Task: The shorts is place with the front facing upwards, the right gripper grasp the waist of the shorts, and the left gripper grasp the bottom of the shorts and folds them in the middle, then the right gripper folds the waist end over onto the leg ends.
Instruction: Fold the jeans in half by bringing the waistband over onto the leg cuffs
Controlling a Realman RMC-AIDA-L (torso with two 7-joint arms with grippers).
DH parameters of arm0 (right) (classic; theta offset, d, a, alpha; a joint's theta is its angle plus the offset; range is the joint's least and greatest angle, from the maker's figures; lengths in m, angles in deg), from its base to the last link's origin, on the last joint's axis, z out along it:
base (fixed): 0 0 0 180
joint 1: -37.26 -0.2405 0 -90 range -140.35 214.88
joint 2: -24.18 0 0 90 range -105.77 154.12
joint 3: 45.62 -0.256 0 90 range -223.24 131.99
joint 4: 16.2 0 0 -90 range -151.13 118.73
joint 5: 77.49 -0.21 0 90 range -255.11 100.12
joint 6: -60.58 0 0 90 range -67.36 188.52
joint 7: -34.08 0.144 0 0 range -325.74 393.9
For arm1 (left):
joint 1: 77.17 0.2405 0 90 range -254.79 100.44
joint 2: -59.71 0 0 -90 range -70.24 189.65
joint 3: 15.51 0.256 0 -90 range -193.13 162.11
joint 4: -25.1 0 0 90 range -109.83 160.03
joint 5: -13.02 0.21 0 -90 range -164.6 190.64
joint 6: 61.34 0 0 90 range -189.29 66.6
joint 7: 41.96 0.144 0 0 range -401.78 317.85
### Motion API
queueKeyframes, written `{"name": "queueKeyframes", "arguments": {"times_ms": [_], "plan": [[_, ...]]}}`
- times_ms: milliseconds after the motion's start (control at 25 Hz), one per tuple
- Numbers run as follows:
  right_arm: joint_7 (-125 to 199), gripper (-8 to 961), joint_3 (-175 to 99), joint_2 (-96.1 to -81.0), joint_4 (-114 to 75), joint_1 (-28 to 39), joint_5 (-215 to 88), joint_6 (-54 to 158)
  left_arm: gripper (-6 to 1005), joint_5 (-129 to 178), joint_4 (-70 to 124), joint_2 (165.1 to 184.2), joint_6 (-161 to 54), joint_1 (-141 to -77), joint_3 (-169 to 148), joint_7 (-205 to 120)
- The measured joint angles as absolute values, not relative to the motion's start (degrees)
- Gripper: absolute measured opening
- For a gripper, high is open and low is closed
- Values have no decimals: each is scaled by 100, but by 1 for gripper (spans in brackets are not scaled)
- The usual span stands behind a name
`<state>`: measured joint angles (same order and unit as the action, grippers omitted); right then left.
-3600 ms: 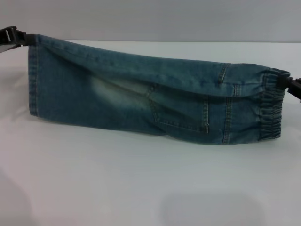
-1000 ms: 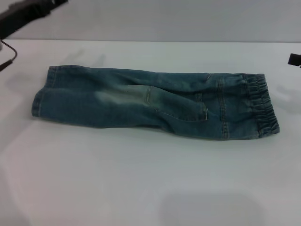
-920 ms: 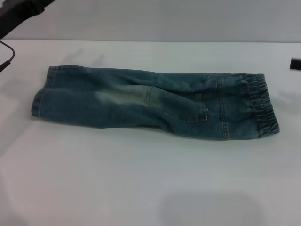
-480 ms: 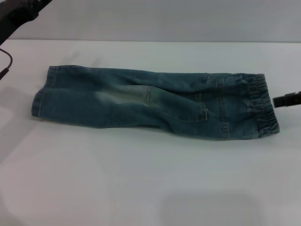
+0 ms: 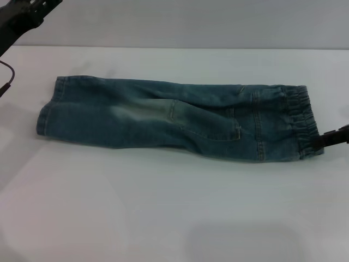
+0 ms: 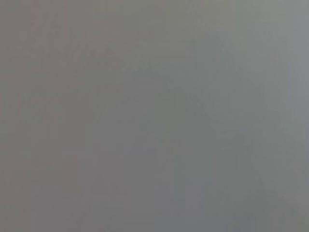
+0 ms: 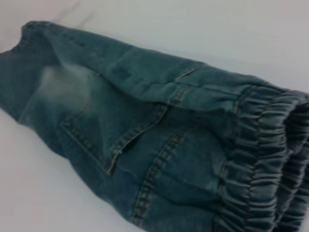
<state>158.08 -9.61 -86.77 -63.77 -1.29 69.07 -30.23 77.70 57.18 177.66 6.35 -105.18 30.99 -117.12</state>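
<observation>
Nearest the head camera, a bare stretch of the white bench (image 5: 163,207) is filling the lower part of the head view.

Beyond it, the shorts (image 5: 174,120) are lying flat on the bench, folded lengthwise into one long strip running left to right. A pale faded patch is showing left of centre, and a square stitched pocket (image 5: 210,123) is lying right of centre.

The waist of the shorts (image 5: 302,123), the gathered elastic band, is sitting at the strip's right end. The leg ends (image 5: 46,112), flat and stitched, are sitting at the left end, well apart from the waist.

The right gripper (image 5: 332,137) is entering from the right edge of the head view, low over the bench, with its dark tip just at the near corner of the waistband. Only a short black section is showing; I cannot tell whether it is spread, pressed together, or touching the cloth.

The right wrist view is giving what the head view is not: a close look at the waist of the shorts (image 7: 270,159) with its crinkled ridges, the double seam lines, and the pocket (image 7: 113,130) with its corner stitching. No fingers are showing in that view.

Farthest back, the left gripper (image 5: 32,11) is hanging high at the far left corner, well clear of the shorts and holding nothing; its black fingers are appearing spread.

The left wrist view is showing only a uniform grey field, nothing identifiable.
</observation>
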Motion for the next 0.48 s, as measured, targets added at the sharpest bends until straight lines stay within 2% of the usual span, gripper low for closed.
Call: {"name": "queueKeyframes", "arguments": {"times_ms": [280, 480], "plan": [[15851, 576, -930, -8687, -6407, -132, 6907, -2815, 840, 7761, 5709, 17766, 648, -10512, 3124, -11739], [15853, 577, -892, -8779, -6384, -131, 6951, -2446, 840, 7754, 5709, 17765, 661, -10469, 3106, -11743]]}}
